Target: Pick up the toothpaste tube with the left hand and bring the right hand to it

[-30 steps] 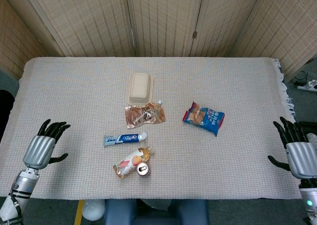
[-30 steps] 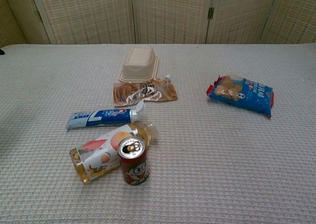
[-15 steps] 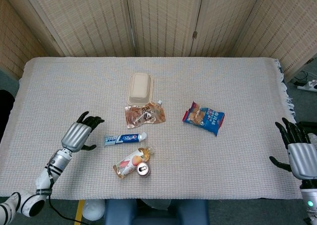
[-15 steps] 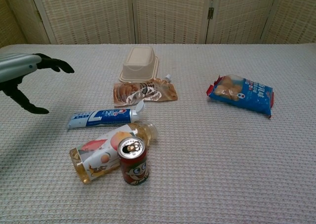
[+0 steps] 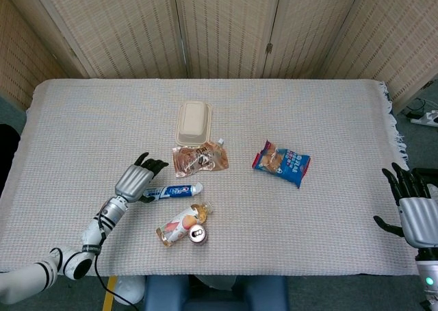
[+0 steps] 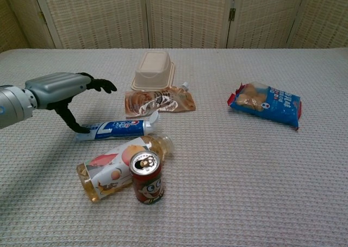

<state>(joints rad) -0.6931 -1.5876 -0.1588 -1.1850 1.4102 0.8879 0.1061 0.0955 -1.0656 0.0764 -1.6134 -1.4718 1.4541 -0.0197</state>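
The left hand [image 5: 137, 181] has advanced, spread and empty, over the toothpaste tube's [image 5: 172, 191] crimped end.

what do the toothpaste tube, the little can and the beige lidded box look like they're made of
Toothpaste tube: probably soft plastic laminate, glossy blue and white print, flat crimped tail, white cap.
Can: likely aluminium, with a shiny silver top and pull tab above a red printed wall.
Beige box: matte and unprinted, with rounded moulded edges; it looks like pressed fibre pulp, though foam is possible.
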